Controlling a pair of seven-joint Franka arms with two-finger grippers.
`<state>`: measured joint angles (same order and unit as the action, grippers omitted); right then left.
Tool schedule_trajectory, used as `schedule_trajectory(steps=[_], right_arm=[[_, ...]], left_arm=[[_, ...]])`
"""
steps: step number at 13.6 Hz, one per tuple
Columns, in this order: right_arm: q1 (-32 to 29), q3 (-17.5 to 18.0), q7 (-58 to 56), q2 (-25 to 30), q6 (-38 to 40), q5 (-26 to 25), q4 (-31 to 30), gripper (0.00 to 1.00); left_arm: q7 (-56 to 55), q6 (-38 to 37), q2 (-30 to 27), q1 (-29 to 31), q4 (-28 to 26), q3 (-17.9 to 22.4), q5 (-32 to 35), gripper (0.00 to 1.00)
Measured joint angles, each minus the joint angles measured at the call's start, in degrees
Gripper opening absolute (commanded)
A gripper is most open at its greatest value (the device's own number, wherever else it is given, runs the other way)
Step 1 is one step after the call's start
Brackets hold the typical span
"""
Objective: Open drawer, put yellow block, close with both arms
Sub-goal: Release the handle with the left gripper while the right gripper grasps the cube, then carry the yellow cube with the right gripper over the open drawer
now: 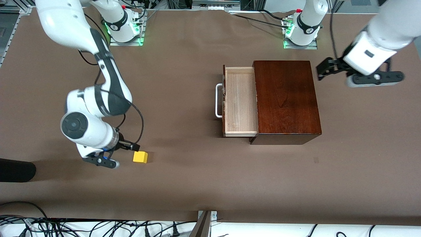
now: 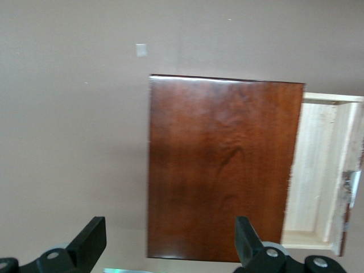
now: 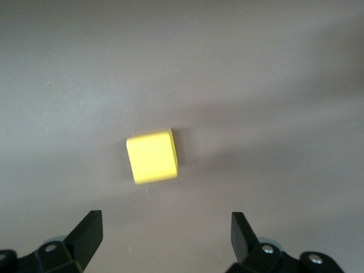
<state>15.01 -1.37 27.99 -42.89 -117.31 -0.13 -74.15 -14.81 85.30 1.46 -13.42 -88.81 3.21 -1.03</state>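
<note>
The yellow block (image 1: pixel 140 157) (image 3: pixel 151 156) lies on the brown table toward the right arm's end, nearer the front camera than the box. My right gripper (image 1: pixel 131 147) (image 3: pixel 165 236) is still well above the table, open, the block well below its fingertips and untouched. The drawer (image 1: pixel 240 102) (image 2: pixel 318 170) stands pulled out of the dark wooden box (image 1: pixel 286 98) (image 2: pixel 224 165), its pale inside bare, its white handle (image 1: pixel 218 100) facing the right arm's end. My left gripper (image 1: pixel 325 70) (image 2: pixel 170 239) hangs open and empty over the table beside the box's closed end.
A black object (image 1: pixel 16 169) juts in at the table's edge by the right arm's end. Cables (image 1: pixel 98 227) and a metal bracket (image 1: pixel 204 223) run along the near edge. Bare brown table (image 1: pixel 184 158) lies between the block and the drawer.
</note>
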Motion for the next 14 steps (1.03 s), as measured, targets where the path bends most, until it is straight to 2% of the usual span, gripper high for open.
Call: schedule_trajectory(steps=[2, 8, 9, 10, 12, 14], right_arm=[[0.22, 0.05, 0.0, -3.52, -4.7, 0.0, 0.05, 1.0], [0.67, 0.07, 0.0, -8.43, -12.92, -0.02, 0.2, 1.0], [0.68, 0.07, -0.01, -9.06, -13.85, -0.02, 0.2, 0.84], [0.7, 0.07, -0.16, -9.57, -14.35, -0.04, 0.2, 0.43], [0.7, 0.06, -2.52, -10.1, -14.78, -0.07, 0.26, 0.02], [0.7, 0.05, -4.59, -10.1, -14.79, -0.07, 0.68, 0.0]], left_arm=[[1.71, 0.01, -1.33, 0.17, -2.04, 2.23, -0.01, 1.0], [2.02, 0.38, -1.83, 1.58, -3.54, 2.53, -0.01, 1.0], [2.74, 1.12, -1.86, 1.85, -3.52, 2.54, -0.01, 1.0], [3.04, 1.71, -1.94, 1.97, -3.46, 2.54, -0.01, 1.0], [4.08, 2.17, -2.13, 2.56, -3.28, 2.55, -0.01, 1.0], [5.0, 2.71, -2.16, 3.93, -2.03, 2.63, -0.01, 1.0]])
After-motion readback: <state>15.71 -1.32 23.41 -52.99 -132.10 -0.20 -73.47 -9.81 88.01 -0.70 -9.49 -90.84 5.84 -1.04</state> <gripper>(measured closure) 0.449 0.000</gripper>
